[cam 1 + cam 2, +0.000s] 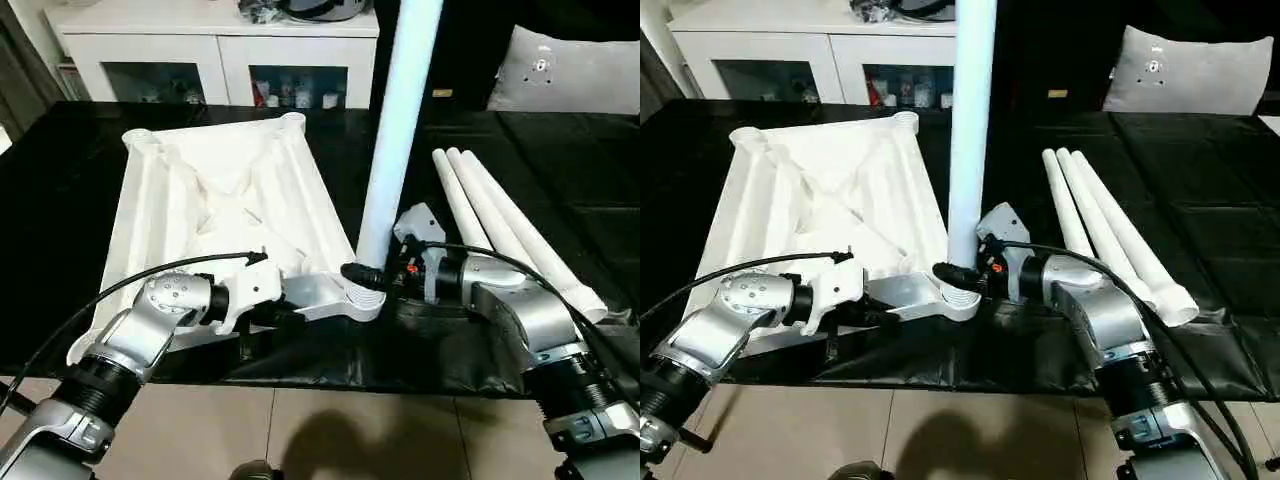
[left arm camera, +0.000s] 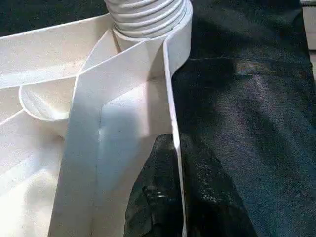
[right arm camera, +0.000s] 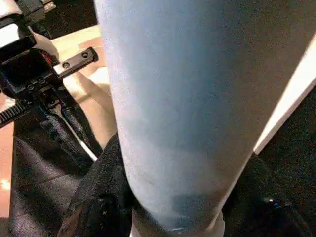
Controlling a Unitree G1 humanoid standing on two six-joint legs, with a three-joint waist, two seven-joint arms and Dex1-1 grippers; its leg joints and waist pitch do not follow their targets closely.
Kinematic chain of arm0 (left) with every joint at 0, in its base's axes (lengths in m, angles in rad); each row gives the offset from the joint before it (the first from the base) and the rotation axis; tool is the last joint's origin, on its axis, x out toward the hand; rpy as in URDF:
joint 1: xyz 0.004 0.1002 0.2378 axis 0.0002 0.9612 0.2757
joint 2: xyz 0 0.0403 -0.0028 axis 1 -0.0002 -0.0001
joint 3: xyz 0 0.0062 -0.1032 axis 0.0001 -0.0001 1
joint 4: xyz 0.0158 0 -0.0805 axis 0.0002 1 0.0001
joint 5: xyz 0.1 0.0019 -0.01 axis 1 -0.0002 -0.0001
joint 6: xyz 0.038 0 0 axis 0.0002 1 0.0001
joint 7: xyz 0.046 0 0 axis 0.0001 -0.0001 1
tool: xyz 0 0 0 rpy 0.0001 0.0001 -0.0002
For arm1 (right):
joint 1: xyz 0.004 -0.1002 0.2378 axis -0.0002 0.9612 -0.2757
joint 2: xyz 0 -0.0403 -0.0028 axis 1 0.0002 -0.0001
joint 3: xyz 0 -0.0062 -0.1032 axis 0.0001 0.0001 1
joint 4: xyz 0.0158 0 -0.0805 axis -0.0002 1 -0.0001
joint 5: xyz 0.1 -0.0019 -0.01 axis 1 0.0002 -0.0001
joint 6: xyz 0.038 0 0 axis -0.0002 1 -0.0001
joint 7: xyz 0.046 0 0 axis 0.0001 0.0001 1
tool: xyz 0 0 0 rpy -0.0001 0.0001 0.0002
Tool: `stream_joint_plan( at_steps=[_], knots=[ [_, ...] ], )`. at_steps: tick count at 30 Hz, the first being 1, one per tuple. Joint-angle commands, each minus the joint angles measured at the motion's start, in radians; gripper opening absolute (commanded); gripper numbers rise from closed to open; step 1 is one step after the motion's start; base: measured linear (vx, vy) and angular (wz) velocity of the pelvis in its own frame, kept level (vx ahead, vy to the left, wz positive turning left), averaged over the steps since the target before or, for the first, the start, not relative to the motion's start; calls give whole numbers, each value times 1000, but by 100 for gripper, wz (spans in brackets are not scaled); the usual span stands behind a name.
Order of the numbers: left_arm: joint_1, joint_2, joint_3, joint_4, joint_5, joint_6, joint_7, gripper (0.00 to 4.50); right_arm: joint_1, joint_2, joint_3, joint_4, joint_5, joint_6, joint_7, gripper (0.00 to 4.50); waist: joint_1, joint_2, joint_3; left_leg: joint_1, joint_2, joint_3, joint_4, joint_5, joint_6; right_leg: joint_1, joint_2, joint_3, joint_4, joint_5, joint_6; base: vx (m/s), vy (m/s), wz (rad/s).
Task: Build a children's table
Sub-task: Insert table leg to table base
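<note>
The white tabletop [image 1: 220, 200] lies upside down on the black cloth [image 1: 560, 180]. The left gripper [image 2: 174, 163] pinches its near rim. The right gripper [image 1: 365, 275] squeezes a standing leg [image 1: 395, 150] in the near right corner socket [image 1: 362, 297]. Three more legs [image 1: 500, 215] lie to the right.

No legible text, label, brand, number or sign appears on any surface in these views.
</note>
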Motion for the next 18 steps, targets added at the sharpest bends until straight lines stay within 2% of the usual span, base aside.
stream_joint_plan(
  at_steps=[1, 4, 5, 7, 10, 15, 17, 18],
  knots=[
    [-4, -13, -37, -8, 8, -27, -43, 0, 11, 7, 40, 59, -25, 15, 4, 191, -6, 1, -66, 16, 56, -10, -82, -164, -1, 39, -84, 46, -72, -18, -252, 0, 0, 0],
    [-1, -16, -31, -13, -3, -15, -58, 0, -4, 26, 23, 102, -22, 0, -11, 191, -10, 1, -63, 17, 57, -10, -85, -195, -7, 38, -85, 46, -76, -68, -251, 0, 0, 0],
    [1, -25, -20, -13, -16, 9, -58, 0, -12, 46, -8, 128, 4, 4, -14, 191, -11, -1, -62, 18, 58, -11, -88, -210, -11, 38, -85, 46, -79, -90, -248, 0, 0, 0],
    [6, -32, -8, -20, -38, 27, -63, 0, -11, 54, -25, 138, 22, 11, -11, 191, -14, 0, -62, 19, 59, -12, -89, -223, -14, 37, -86, 47, -79, -108, -251, 0, 0, 0],
    [16, -48, 17, -36, -78, 63, -70, 0, 0, 59, -47, 155, 44, 15, 0, 191, -20, -3, -63, 19, 59, -11, -90, -215, -10, 37, -85, 47, -78, -100, -254, 0, 0, 0],
    [16, -57, 20, -11, -57, 65, -41, 0, 43, 67, -88, 174, 85, 19, 12, 191, -17, -2, -66, 16, 58, -8, -86, -173, 16, 38, -85, 46, -76, -48, -258, 0, 0, 0],
    [15, -59, 22, 0, -41, 44, -33, 0, 76, 75, -121, 187, 100, -3, 0, 191, -14, 10, -65, 17, 59, -9, -86, -189, 13, 36, -86, 46, -80, -74, -255, 0, 0, 0],
    [15, -60, 23, 1, -36, 40, -32, 0, 84, 77, -126, 190, 99, -11, -3, 191, -15, 7, -64, 18, 59, -8, -88, -198, 13, 35, -86, 46, -84, -83, -253, 0, 0, 0]
  ],
)
